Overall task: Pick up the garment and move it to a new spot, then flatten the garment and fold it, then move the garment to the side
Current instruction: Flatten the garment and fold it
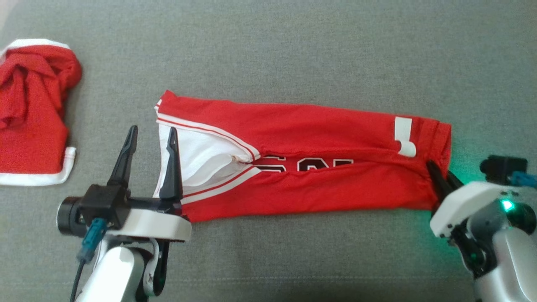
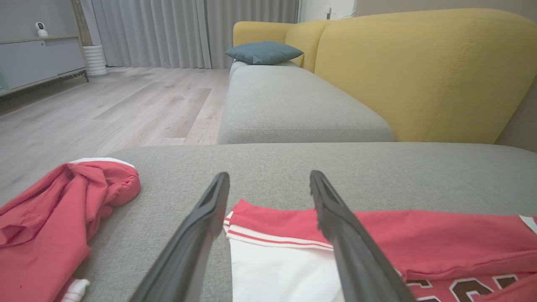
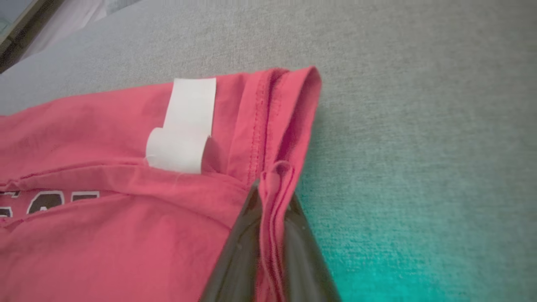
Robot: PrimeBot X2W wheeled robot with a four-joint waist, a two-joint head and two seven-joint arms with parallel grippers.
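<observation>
Two long sides already turned in, so judged mid-fold. From the head: garment (image 1: pixel 319 184) stretched as a narrow band across the grey cushion (image 1: pixel 293 50), left gripper (image 1: pixel 152 129) at its white-trimmed end, right gripper (image 1: pixel 439 170) at the hem. From the left wrist: fingers spread, gripping nothing. From the right wrist: clenched on the hem corner. Next, likely: the right alone carrying its hem end over toward the white-trimmed end.

A home living room: yellow sofa (image 2: pixel 419 71), curtains (image 2: pixel 168 29), wood floor (image 2: pixel 105 105).
</observation>
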